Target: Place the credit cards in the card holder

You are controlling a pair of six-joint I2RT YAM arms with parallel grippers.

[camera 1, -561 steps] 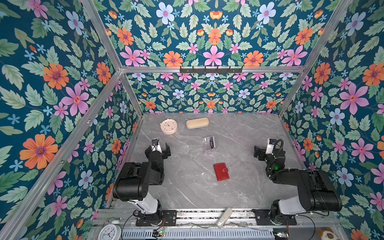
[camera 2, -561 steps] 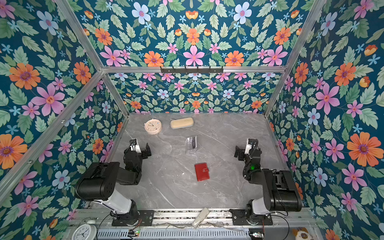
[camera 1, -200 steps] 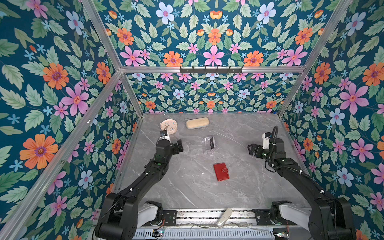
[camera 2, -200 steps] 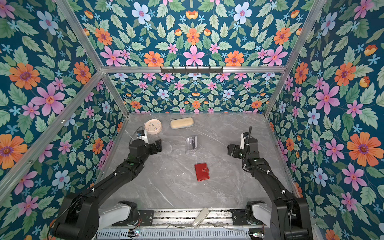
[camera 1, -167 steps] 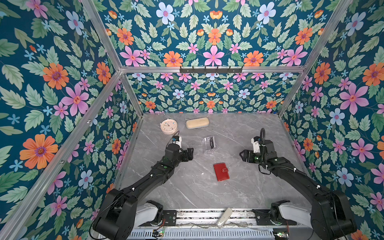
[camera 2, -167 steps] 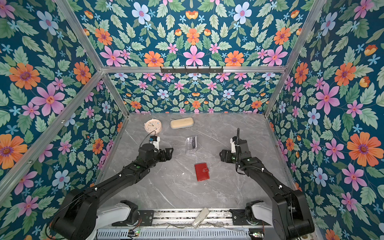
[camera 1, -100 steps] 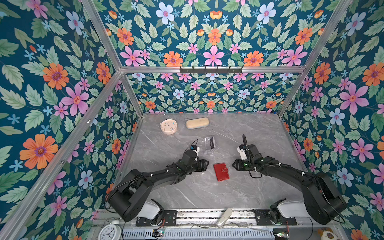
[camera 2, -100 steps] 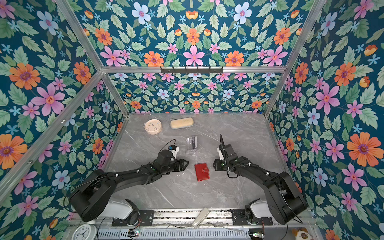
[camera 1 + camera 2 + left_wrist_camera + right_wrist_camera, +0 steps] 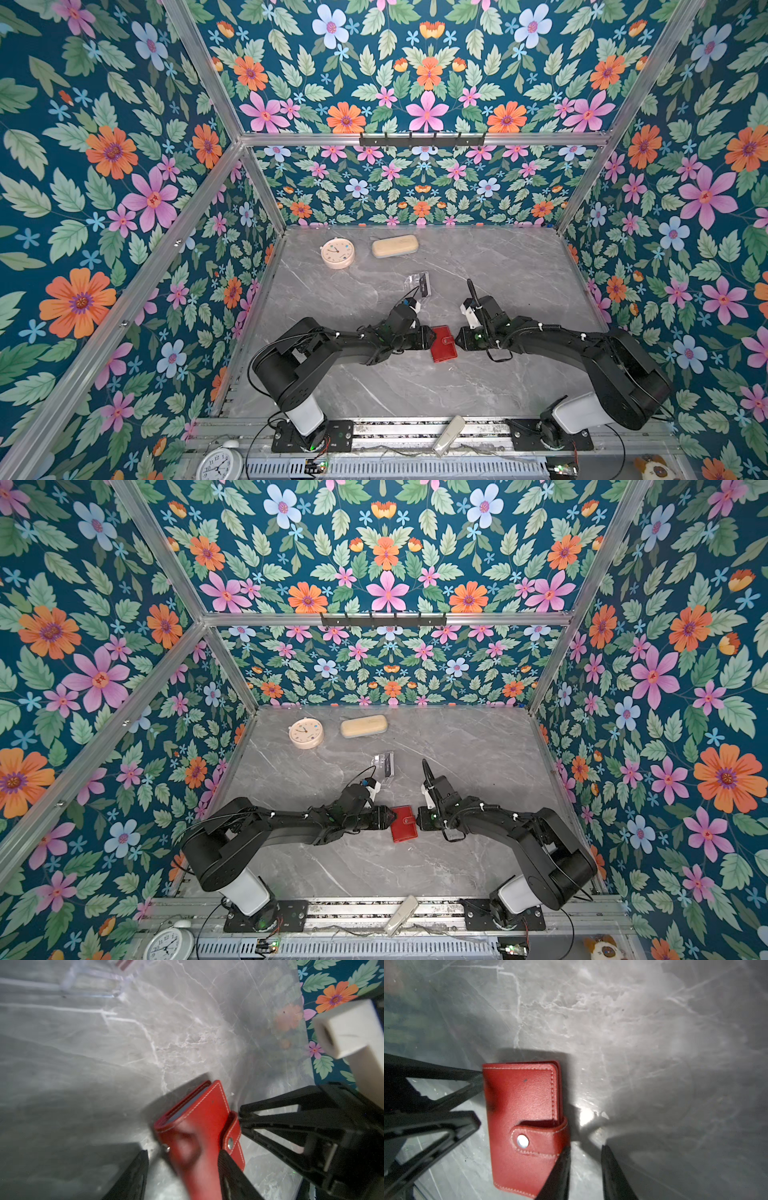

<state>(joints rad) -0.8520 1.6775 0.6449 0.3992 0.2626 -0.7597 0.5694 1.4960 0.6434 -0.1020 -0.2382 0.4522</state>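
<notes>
No legible text; dial numerals of pink clock [image 9: 337,252] and white alarm clock [image 9: 219,465] too small

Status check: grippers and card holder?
Left gripper, right gripper: jaws apart, flanking, nothing gripped. Red card holder flat, snapped shut; that's the only block. Credit cards farther back in clear stand.

Red stitched leather card holder [image 9: 443,344], snapped shut, lying flat on the bench [image 9: 519,266]. Farther back, credit cards [image 9: 422,286] propped in clear plastic, dark one showing.

Pink clock [image 9: 337,252] beside beige case [image 9: 395,246], near back wall.
</notes>
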